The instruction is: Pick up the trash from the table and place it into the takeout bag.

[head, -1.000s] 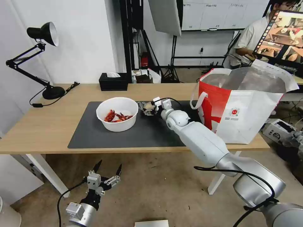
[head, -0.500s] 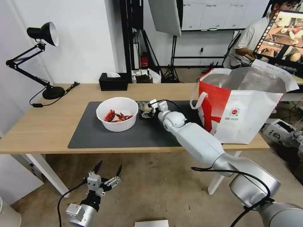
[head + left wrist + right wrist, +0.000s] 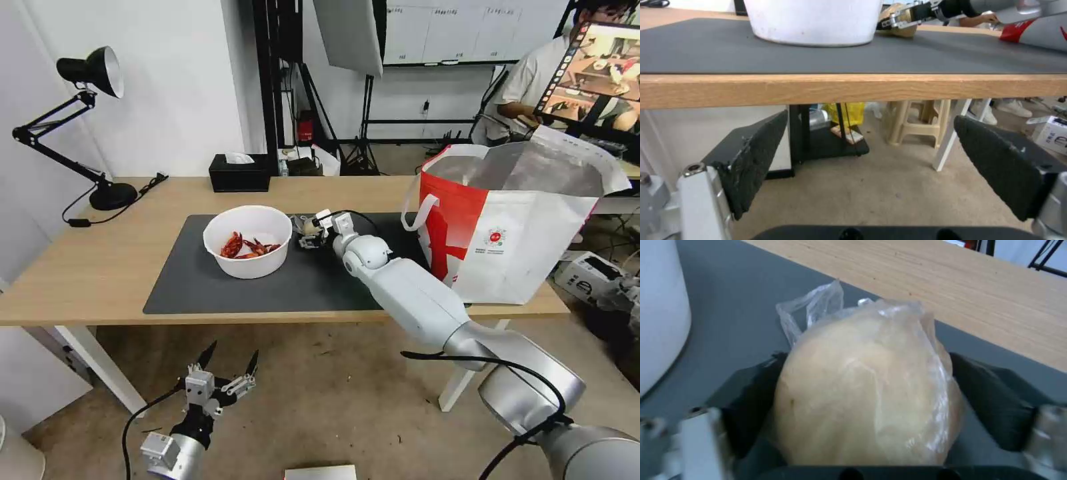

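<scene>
1. The right tool (image 3: 308, 234) starts to close on the beige ball (image 3: 867, 386) between both pads, low on the dark mat (image 3: 220, 283) beside the white bowl (image 3: 248, 241)
2. The left tool (image 3: 228, 361) hangs wide open below the counter (image 3: 87, 267)

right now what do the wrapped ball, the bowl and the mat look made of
The ball, between the right end effector pads: soft, matte beige, maybe dough, in thin glossy clear film that crinkles to a loose tail. The bowl: smooth white, probably plastic or foam. The mat: flat matte dark grey, maybe felt or rubber.
</scene>
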Robot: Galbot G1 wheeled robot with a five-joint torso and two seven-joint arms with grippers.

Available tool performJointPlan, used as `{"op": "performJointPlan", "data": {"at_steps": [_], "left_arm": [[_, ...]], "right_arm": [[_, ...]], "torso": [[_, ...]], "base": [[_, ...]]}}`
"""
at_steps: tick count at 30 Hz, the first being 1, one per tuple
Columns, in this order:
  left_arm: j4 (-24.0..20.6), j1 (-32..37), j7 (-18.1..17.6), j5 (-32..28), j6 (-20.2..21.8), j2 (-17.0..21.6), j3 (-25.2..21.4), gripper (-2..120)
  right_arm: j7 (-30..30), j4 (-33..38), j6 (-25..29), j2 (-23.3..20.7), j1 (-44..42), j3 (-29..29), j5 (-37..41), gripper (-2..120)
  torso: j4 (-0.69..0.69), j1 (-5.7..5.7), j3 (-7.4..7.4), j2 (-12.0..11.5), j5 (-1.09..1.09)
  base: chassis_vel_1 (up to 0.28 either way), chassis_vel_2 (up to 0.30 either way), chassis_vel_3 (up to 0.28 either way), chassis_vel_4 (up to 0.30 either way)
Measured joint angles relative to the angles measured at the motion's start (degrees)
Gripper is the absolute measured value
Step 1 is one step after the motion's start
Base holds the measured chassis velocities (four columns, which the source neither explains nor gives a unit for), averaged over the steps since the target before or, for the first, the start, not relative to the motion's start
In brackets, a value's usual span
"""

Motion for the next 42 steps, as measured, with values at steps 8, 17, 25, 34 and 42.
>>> {"op": "performJointPlan", "data": {"at_steps": [8, 17, 25, 34, 42], "left_arm": [[0.0, 0.4, 0.8, 0.0, -0.6, -0.1, -0.1, 100], [0.0, 0.5, 1.3, 0.2, -0.8, -0.2, 0.2, 100], [-0.5, 0.8, 1.3, 0.2, -0.8, 0.2, -0.1, 100], [-1.1, 0.9, 1.3, 0.2, -0.7, 0.0, 0.1, 100], [-1.8, 1.7, 1.2, 0.7, -0.5, -0.1, -0.2, 100]], "right_arm": [[0.2, 0.1, 0.6, -0.3, -0.4, 0.2, 0.1, 59], [3.2, 4.3, 0.6, -2.4, -1.4, 0.1, 1.3, 31], [13.4, 21.1, -2.0, -11.6, -4.8, -1.9, -0.8, 9], [19.6, 33.7, -7.9, -17.7, -7.0, -0.5, -3.1, 8], [25.2, 41.4, 1.6, -19.2, -10.7, 4.5, -5.8, 8]], "torso": [[0.0, 0.0, 0.0, 0.0, 0.0], [0.01, 0.0, 0.0, 0.0, 0.0], [-0.01, 0.0, 0.0, 0.0, 0.02], [-0.01, -0.01, -0.01, 0.0, 0.01], [-0.01, -0.01, 0.0, 0.0, 0.0]], "base": [[0.0, 0.0, 0.0, 0.0], [0.0, 0.0, 0.0, 0.0], [0.0, 0.0, 0.0, 0.0], [0.0, 0.0, 0.0, 0.0], [0.0, 0.0, 0.0, 0.0]]}}
